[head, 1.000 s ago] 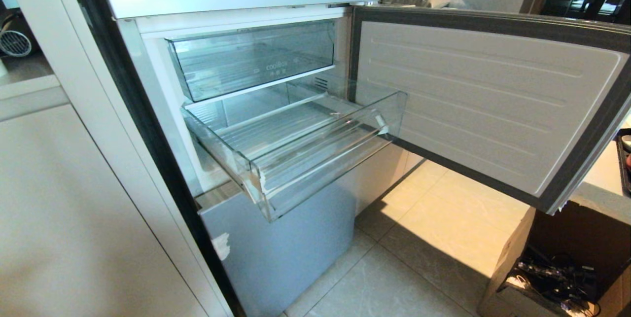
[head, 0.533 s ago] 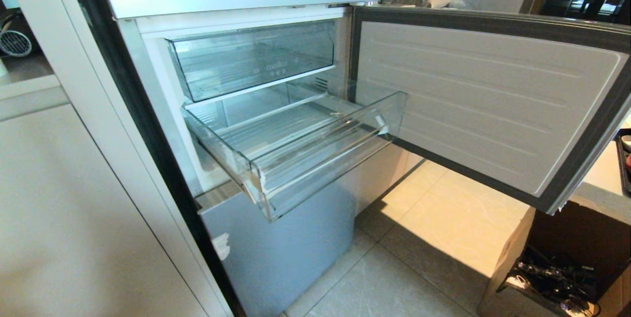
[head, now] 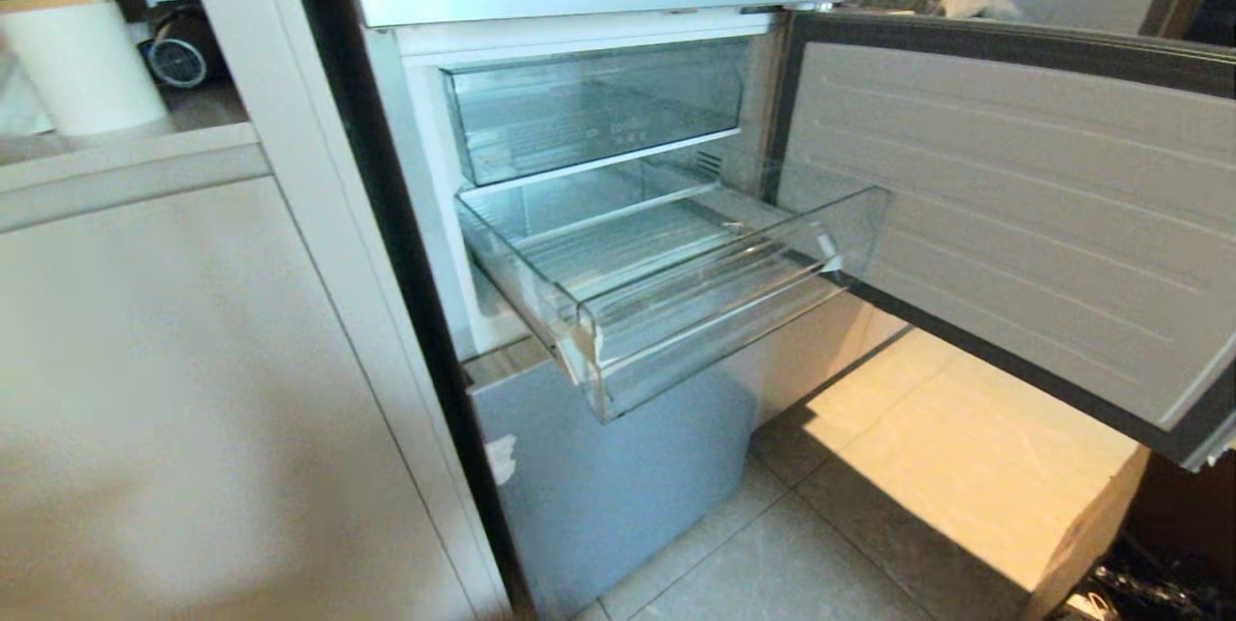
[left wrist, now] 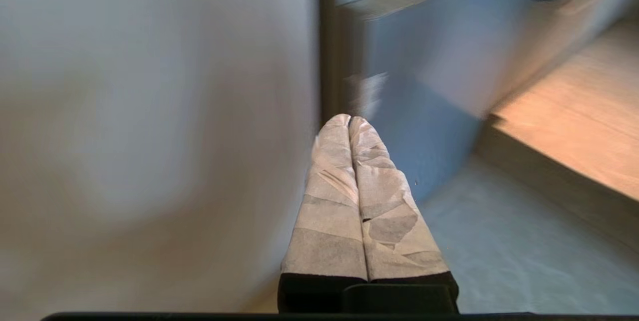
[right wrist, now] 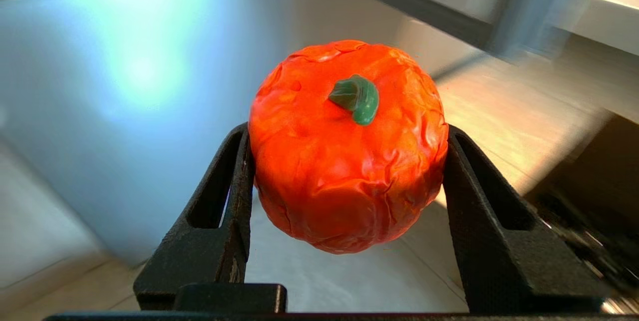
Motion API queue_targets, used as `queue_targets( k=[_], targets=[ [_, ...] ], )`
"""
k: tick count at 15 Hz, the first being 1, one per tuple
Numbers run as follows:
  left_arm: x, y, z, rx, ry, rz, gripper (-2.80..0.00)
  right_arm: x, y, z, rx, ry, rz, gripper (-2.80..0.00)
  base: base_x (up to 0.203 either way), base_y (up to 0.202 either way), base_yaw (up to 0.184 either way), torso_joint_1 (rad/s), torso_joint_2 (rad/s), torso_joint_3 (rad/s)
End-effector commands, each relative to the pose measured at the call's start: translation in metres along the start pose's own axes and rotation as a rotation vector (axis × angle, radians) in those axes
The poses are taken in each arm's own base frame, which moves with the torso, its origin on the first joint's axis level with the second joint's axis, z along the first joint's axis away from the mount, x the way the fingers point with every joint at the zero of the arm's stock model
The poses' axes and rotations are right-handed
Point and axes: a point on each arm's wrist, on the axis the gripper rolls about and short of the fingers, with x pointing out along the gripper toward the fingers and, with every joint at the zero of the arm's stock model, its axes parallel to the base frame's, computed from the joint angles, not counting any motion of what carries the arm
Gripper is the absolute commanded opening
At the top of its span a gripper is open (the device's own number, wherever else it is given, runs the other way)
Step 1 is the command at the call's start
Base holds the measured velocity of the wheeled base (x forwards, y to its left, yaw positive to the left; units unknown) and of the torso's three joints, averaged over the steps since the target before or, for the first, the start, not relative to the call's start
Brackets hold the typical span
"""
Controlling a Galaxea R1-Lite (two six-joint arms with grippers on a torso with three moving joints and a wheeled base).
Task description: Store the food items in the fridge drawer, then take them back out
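Orange toy pumpkin (right wrist: 347, 146) is clamped between right gripper (right wrist: 344, 161) jaws, roughly half-open; left gripper (left wrist: 349, 124) jaws are closed, nothing held.

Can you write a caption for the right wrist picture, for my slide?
Right gripper clamps an orange toy pumpkin with a green stem, above the floor.
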Motion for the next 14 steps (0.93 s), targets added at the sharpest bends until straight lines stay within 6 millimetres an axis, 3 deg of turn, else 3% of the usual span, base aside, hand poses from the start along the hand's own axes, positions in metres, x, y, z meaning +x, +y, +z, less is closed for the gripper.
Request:
queue_targets(
  k=[1,14],
  targets=[
    [0.0001,0.0000,0.0000,0.001,0.001,0.000,-2.80,0.0001,0.0000,0.0000,0.000,0.002,-0.001,-2.80,-0.001,-0.009,0.182,0.002,0.00,0.002],
    [0.0001,0.0000,0.0000,0.000,0.001,0.000,-2.80,0.0001,0.0000,0.0000,0.000,0.002,0.001,-2.80,0.001,-0.008,0.170,0.002,0.00,-0.001]
  ],
)
